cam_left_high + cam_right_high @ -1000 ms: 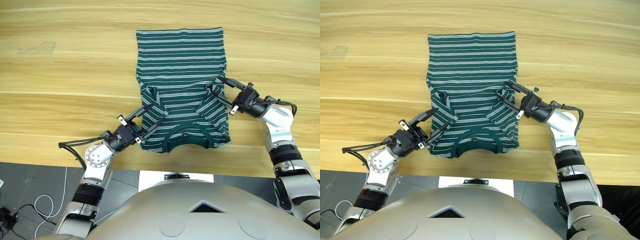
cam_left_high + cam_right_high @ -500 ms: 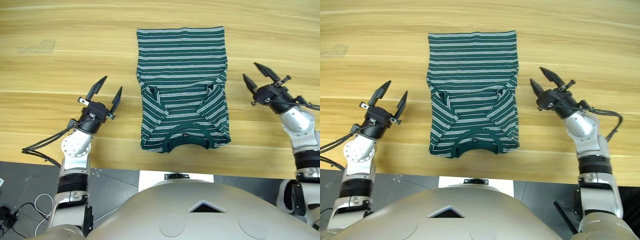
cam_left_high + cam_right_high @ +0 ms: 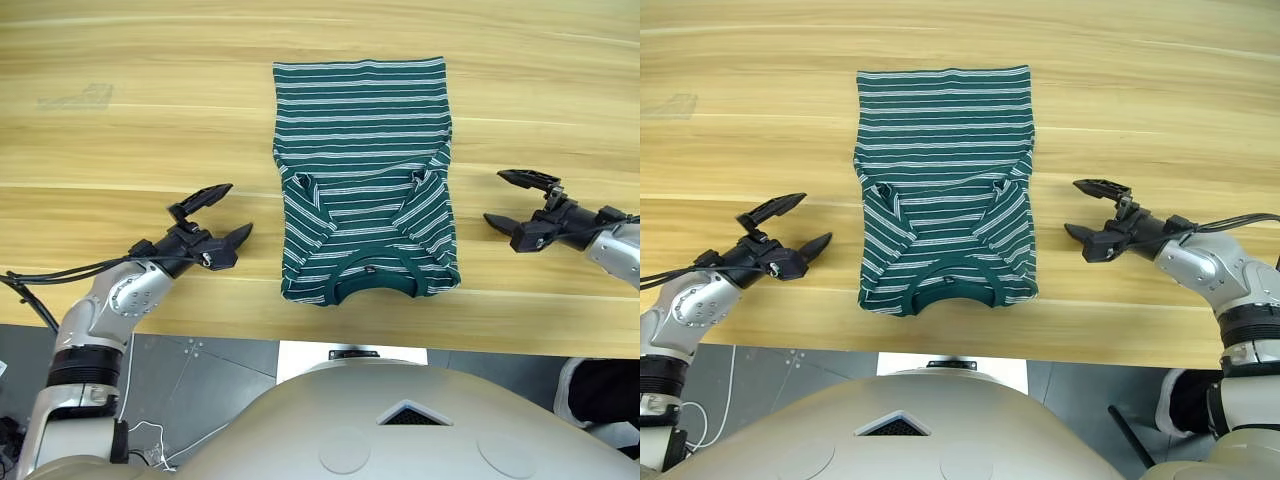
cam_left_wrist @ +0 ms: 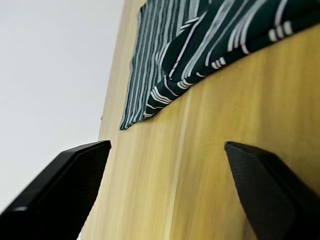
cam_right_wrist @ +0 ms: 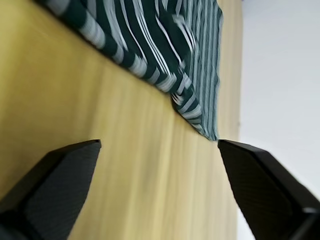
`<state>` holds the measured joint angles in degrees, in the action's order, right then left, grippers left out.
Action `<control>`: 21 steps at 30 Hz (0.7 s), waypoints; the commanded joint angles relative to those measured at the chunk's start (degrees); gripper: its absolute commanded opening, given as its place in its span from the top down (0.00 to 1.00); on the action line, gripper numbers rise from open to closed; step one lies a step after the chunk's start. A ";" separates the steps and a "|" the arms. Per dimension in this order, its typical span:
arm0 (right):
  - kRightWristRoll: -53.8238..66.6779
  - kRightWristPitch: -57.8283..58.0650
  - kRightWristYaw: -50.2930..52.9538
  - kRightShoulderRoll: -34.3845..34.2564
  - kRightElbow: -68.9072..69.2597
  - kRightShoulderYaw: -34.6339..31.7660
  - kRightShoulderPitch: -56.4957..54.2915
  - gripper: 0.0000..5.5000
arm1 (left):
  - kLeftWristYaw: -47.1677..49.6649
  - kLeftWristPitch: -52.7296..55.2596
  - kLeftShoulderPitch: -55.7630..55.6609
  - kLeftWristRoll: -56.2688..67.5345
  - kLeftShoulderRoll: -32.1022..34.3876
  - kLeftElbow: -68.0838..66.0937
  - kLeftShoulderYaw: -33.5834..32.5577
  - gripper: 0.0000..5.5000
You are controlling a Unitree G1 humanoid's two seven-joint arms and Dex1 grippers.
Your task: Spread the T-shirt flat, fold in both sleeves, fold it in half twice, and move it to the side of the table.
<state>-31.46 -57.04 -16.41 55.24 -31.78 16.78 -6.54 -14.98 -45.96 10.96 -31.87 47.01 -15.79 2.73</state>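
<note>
Between your two grippers, in the middle of the table [image 3: 120,150], the T-shirt [image 3: 365,140] lies flat with its long axis running near to far. Its collar [image 3: 375,268] is at the near edge and its hem [image 3: 360,63] is at the far end. Both sleeves [image 3: 305,195] are already tucked in over the chest, so the piece is a narrow strip. My guess is that the first fold in half comes next.

Your left gripper [image 3: 238,208] sits just off the left edge of the shirt, level with the tucked-in sleeves, and its fingertips point in toward the cloth. Your right gripper [image 3: 494,197] mirrors it off the right edge at about the same level. Neither is clearly the nearer one. Each is close to the shirt but apart from it, with bare wood between fingertips and fabric.

Both grippers have their jaws spread wide, and they hold and touch nothing. From the left wrist, the fingers [image 4: 65,185] frame the shirt's side edge straight ahead. Both arms stand by the collar half, so the hem end is the longer reach for you.
</note>
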 commanded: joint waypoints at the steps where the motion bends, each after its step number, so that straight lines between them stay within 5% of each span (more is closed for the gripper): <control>1: 3.91 -0.15 -9.46 1.83 2.57 4.26 2.99 0.13 | -6.89 1.89 3.68 -2.75 5.34 2.42 3.65 0.16; 14: 10.42 -4.56 -20.69 -3.61 6.32 13.29 -4.29 0.13 | -23.51 -3.43 0.83 9.22 12.25 11.26 15.90 0.16; 21: 15.37 -3.59 -23.79 3.19 12.11 13.05 1.32 0.13 | -25.75 -3.99 -0.80 10.47 12.09 9.29 19.37 0.16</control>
<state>-15.52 -62.21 -36.01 54.81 -20.77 28.81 -8.64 -35.98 -51.39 7.88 -17.47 58.31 -3.64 18.30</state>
